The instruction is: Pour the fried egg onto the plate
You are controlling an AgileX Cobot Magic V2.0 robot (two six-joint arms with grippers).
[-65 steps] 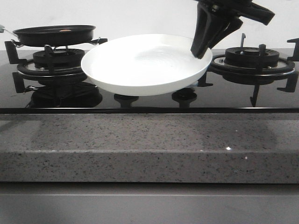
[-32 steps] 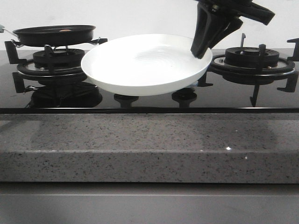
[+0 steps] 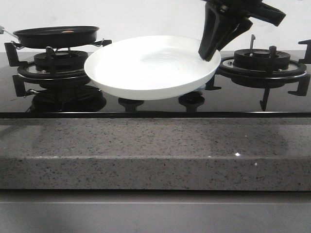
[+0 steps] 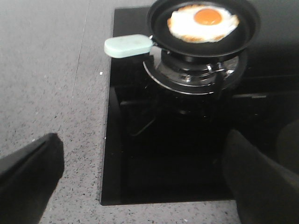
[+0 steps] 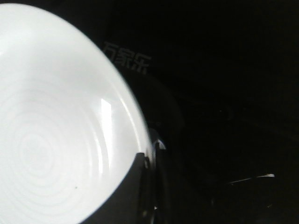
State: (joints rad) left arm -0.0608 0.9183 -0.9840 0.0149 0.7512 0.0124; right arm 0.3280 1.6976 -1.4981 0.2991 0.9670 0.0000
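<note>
Right gripper (image 3: 210,54) clamped on plate (image 3: 146,68) rim; left gripper (image 4: 140,182) spread wide, empty. Next, presumably: grasp pan (image 4: 203,29) handle (image 4: 127,45), tip fried egg (image 4: 203,21) out.

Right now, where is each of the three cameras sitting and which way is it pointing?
Front view: sits low before the counter, faces forward over the stove; shows the right gripper clamping the plate at its rim, the pan beyond.
Left wrist view: above the stove's left end, looks down at the fried egg in the pan; the left gripper shows open, fingers wide apart.
Right wrist view: close over the plate's rim, one finger showing.
Front and right wrist views share the plate; front and left wrist share the pan.
</note>
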